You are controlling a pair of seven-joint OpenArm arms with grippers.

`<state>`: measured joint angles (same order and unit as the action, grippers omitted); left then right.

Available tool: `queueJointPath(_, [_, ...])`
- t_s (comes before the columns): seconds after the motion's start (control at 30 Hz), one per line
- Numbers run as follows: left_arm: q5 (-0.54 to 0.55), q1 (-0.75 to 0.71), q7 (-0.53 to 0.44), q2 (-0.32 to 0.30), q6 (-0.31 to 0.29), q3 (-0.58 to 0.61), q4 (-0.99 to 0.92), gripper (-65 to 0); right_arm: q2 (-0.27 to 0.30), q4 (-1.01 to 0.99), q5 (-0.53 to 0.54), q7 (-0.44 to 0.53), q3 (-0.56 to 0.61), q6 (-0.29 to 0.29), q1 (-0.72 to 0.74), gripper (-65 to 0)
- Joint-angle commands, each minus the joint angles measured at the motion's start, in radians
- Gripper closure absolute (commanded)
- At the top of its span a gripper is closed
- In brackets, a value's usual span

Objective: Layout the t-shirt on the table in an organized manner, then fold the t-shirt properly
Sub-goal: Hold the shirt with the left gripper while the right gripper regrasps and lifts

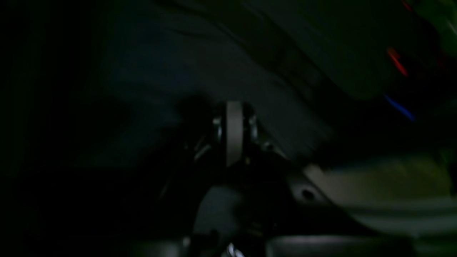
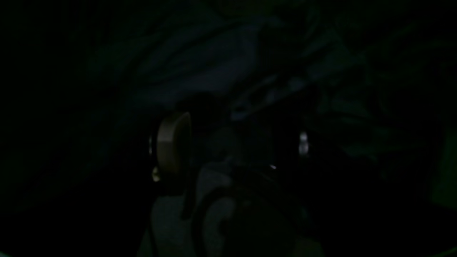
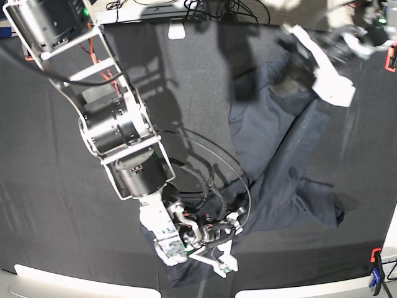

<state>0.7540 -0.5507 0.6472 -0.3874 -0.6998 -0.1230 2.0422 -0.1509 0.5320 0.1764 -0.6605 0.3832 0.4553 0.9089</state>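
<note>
— Your left gripper (image 3: 296,45), upper right of the base view: pressed together, empty above the soft, creased t-shirt (image 3: 279,161).

— And your right gripper (image 3: 200,256)?

— Jaws spread wide at the bottom centre, hovering over the shirt's lower edge on the matte black table (image 3: 56,186).

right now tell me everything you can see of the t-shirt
The dark navy, slightly shiny soft cloth t-shirt lies crumpled and stretched diagonally across the black-clothed table, not yet laid flat. One end lies toward the far edge, where the left tool, blurred, appears shut and empty above the cloth. The near end bunches under the right tool, whose jaws stand open over it. Folds and creases run along its length, and a flap spreads toward the side. The collar and tag cannot be made out.
</note>
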Motion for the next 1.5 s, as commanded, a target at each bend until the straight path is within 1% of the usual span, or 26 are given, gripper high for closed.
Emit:
queueJointPath(0.0, [0.021,0.006,-0.067,-0.008,0.002,-0.009,0.017,0.0,-0.006,0.018,0.053,0.058,-0.004,0.005,0.050,-35.1])
queueJointPath(0.07, [0.021,0.010,-0.126,-0.012,0.002,-0.016,0.017,0.0,-0.006,0.018,0.130,0.087,-0.003,0.006,0.050,-35.1])
queueJointPath(0.13, [0.021,0.015,-0.150,-0.012,0.002,-0.029,0.017,0.0,-0.006,0.018,0.169,0.109,-0.003,0.000,0.048,-35.1])
queueJointPath(0.23, [-0.004,0.023,-0.144,-0.012,0.002,-0.035,0.017,-3.2,-0.006,0.017,0.161,0.111,-0.003,-0.051,0.040,-35.1])
queueJointPath(0.27, [-0.020,0.022,-0.144,-0.011,0.002,-0.035,0.017,-4.1,-0.006,0.017,0.161,0.113,-0.003,-0.055,0.031,-35.1])
queueJointPath(0.47, [-0.101,0.022,-0.148,-0.012,0.002,-0.035,0.017,-4.2,-0.006,0.017,0.170,0.125,-0.003,-0.055,-0.071,-35.1])
queueJointPath(0.53, [-0.101,0.022,-0.148,-0.012,0.002,-0.035,0.017,-4.2,-0.006,0.017,0.160,0.160,-0.003,-0.054,-0.112,-35.1])
queueJointPath(0.6, [-0.100,0.022,-0.148,-0.012,0.002,-0.035,0.017,-4.2,-0.006,0.018,0.136,0.221,-0.003,-0.050,-0.143,-34.1])
queueJointPath(0.63, [-0.100,0.022,-0.148,-0.012,0.002,-0.035,0.017,-4.2,-0.006,0.018,0.123,0.251,-0.003,-0.045,-0.153,-31.0])
queueJointPath(0.67, [-0.100,0.022,-0.148,-0.012,0.002,-0.035,0.017,-4.2,-0.006,0.018,0.107,0.275,-0.003,-0.034,-0.159,-26.3])
queueJointPath(0.73, [-0.100,0.022,-0.148,-0.012,0.002,-0.035,0.017,-4.2,-0.006,0.018,0.077,0.315,-0.003,0.010,-0.164,-14.0])
queueJointPath(0.8, [-0.100,0.022,-0.148,-0.012,0.002,-0.035,0.017,-4.2,-0.006,0.018,0.053,0.346,-0.003,0.020,-0.162,-1.5])
queueJointPath(0.83, [-0.100,0.022,-0.147,-0.012,0.002,-0.035,0.017,-4.2,-0.006,0.018,0.041,0.353,-0.003,0.020,-0.161,0.0])
queueJointPath(0.9, [-0.101,0.022,-0.147,-0.012,0.002,-0.035,0.017,-4.2,-0.006,0.040,0.000,0.354,-0.003,0.021,-0.161,0.0])
queueJointPath(0.93, [-0.106,0.022,-0.147,-0.012,0.002,-0.035,0.017,-4.2,-0.006,0.059,-0.021,0.338,-0.003,0.039,-0.161,0.0])
queueJointPath(1.0, [-0.145,0.022,-0.148,-0.012,0.002,-0.035,0.017,-4.2,-0.006,0.110,-0.059,0.281,-0.004,0.095,-0.161,0.0])
queueJointPath(1.13, [-0.226,0.022,-0.148,-0.012,0.002,-0.035,0.017,-4.2,-0.006,0.258,-0.069,0.071,-0.004,0.095,-0.170,0.0])
queueJointPath(1.23, [-0.230,0.022,-0.148,-0.012,0.002,-0.035,0.017,-4.2,-0.005,0.397,-0.070,-0.048,-0.004,0.094,-0.206,0.0])
queueJointPath(1.33, [-0.230,0.022,-0.152,-0.012,0.002,-0.035,0.017,-4.2,0.044,0.566,-0.069,-0.133,-0.003,0.094,-0.275,0.0])
queueJointPath(1.37, [-0.231,0.022,-0.155,-0.012,0.002,-0.035,0.017,-4.2,0.067,0.624,-0.068,-0.148,-0.003,0.094,-0.303,0.0])
queueJointPath(1.47, [-0.230,0.022,-0.156,-0.012,0.002,-0.035,0.017,-4.2,0.132,0.782,-0.022,-0.152,-0.003,0.094,-0.383,0.0])
